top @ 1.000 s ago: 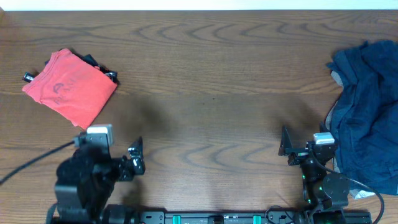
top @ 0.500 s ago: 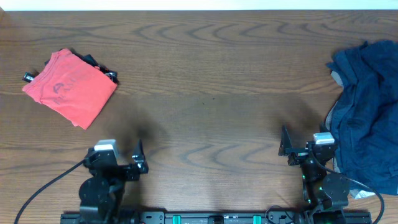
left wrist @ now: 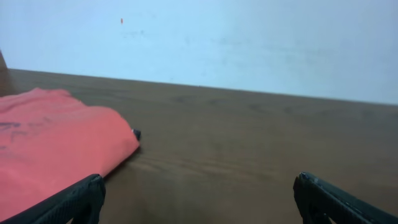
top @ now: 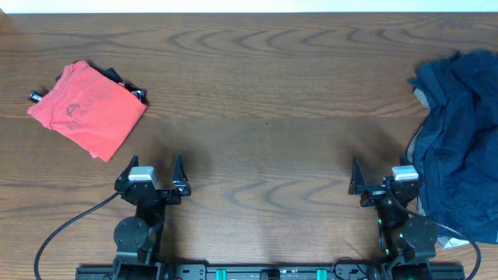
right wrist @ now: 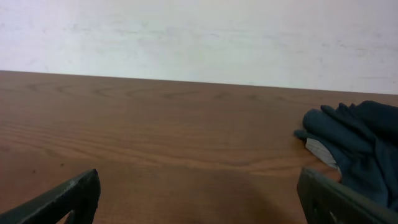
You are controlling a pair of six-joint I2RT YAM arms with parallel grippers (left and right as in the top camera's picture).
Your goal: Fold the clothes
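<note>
A coral-red T-shirt [top: 87, 109] lies folded at the far left of the table, on top of something black whose edge peeks out behind it. The red shirt also fills the left of the left wrist view [left wrist: 50, 149]. A heap of dark navy clothes [top: 459, 148] lies crumpled at the right edge and shows in the right wrist view [right wrist: 357, 146]. My left gripper [top: 149, 169] is open and empty near the front edge, below the red shirt. My right gripper [top: 383, 177] is open and empty, just left of the navy heap.
The wooden table [top: 264, 101] spreads between the two piles. A white wall [right wrist: 199, 37] stands behind its far edge. A black cable [top: 58, 233] runs from the left arm's wrist toward the front left.
My left arm has lowered to its rest pose at the front edge, gripper now pointing away from me. The right arm and the clothes have not moved.
</note>
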